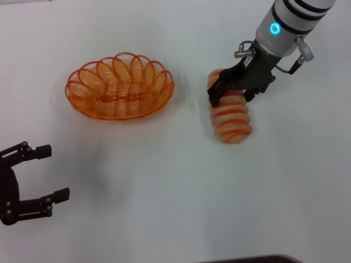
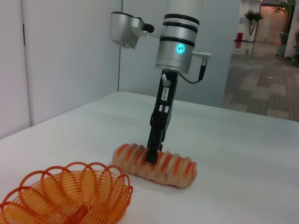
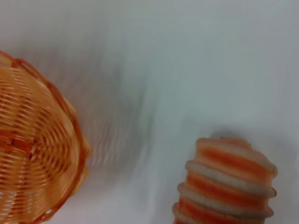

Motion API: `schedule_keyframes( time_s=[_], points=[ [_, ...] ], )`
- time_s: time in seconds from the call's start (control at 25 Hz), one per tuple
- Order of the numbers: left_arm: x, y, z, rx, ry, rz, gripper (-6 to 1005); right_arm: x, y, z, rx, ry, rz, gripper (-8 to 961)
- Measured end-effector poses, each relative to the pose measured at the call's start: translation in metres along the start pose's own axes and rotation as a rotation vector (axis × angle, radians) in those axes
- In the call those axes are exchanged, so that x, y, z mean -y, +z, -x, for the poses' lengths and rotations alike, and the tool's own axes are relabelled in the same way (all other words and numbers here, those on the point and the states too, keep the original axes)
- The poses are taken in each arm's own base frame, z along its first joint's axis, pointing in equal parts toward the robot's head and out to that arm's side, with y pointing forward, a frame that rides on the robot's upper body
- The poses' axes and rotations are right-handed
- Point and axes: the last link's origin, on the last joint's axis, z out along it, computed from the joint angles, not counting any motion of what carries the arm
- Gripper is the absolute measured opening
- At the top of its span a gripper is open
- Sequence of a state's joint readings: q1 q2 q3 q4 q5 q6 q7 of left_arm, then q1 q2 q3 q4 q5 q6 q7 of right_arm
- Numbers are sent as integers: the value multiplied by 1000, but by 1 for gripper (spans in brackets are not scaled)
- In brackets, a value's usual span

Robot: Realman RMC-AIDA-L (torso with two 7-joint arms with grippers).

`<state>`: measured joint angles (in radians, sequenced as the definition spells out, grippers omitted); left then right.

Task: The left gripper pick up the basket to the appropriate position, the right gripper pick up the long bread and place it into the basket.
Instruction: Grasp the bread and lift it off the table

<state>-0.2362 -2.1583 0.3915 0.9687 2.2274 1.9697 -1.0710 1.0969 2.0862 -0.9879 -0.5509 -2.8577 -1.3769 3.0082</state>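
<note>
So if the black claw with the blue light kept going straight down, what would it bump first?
Probably the long bread: the right tool already straddles it, so the loaf sits directly underneath.

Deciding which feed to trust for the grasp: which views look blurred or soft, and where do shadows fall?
Head view: sharp, only faint shadows beside the long bread under the right gripper and between the basket and the left gripper. Left wrist view: crisp on the bread, basket rim cropped. Right wrist view: fairly clear, basket weave and bread ridges distinct.
</note>
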Motion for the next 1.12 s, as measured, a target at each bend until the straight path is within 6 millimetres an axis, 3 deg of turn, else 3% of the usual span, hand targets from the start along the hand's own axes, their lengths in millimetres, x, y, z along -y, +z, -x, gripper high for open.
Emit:
schedule_keyframes(
  time_s=[0.76,1.12],
  points=[
    [0,2,0,-10,-10,8,892,-3,10,0,5,-1,-5,897],
    [0,3,0,-14,-13,5,891,-2,7,3,21,-21,-9,714]
  ],
)
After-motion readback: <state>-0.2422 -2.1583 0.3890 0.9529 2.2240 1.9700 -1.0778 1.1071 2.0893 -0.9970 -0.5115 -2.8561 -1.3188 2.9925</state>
